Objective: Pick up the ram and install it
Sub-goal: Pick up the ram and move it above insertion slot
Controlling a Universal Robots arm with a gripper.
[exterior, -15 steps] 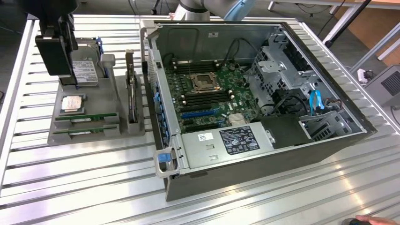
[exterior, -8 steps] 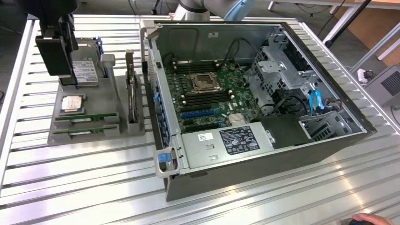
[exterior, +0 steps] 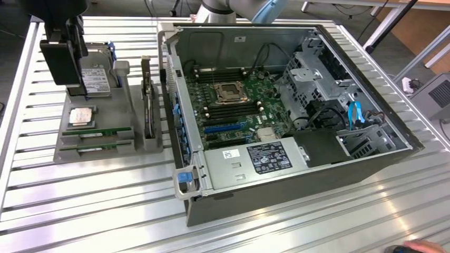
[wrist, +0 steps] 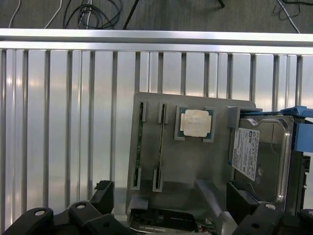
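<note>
Hovering over ram [wrist: 159,147] in gray holder [wrist: 195,164] w/ gripper [wrist: 172,193] spread wide.

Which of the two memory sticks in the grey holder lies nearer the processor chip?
The inner memory stick, right beside the processor chip; the other stick sits by the edge of the holder.

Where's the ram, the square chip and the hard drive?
ram [exterior: 96,131]: exterior view, middle of one green stick's edge.
square chip [wrist: 195,122]: wrist view, its pale metal lid.
hard drive [wrist: 246,154]: wrist view, its white label.
</note>
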